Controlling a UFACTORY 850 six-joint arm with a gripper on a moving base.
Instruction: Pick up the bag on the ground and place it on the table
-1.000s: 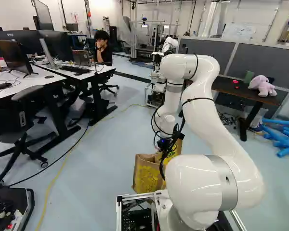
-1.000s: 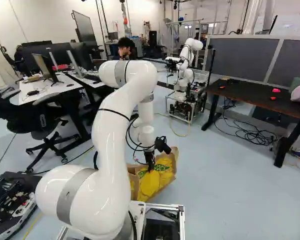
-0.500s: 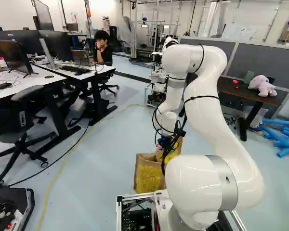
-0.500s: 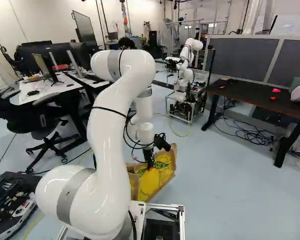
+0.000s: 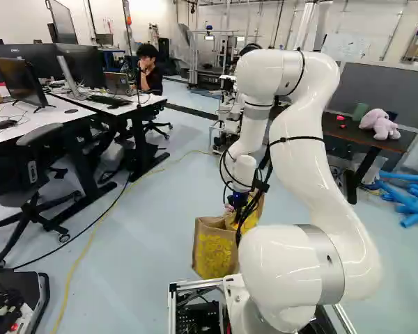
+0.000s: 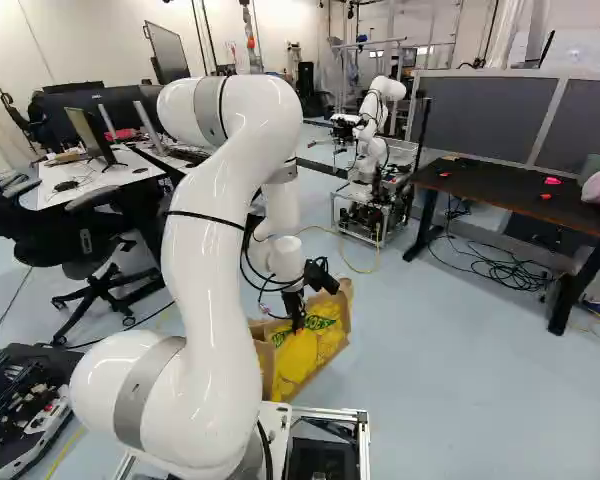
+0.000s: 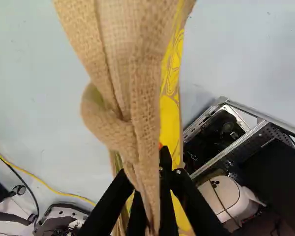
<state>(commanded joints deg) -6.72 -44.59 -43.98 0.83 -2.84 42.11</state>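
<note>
Pinching folded fabric of the bag point(image 7: 142, 83) between nearly closed jaws

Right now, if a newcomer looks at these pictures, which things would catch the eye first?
Probably the big white arm, filling the foreground of both base views. Next comes the tan woven bag with yellow print, ahead of the base, its cloth gathered between the fingers of the black gripper. Then the pink plush toy on the dark table, at the right of both base views.
</note>
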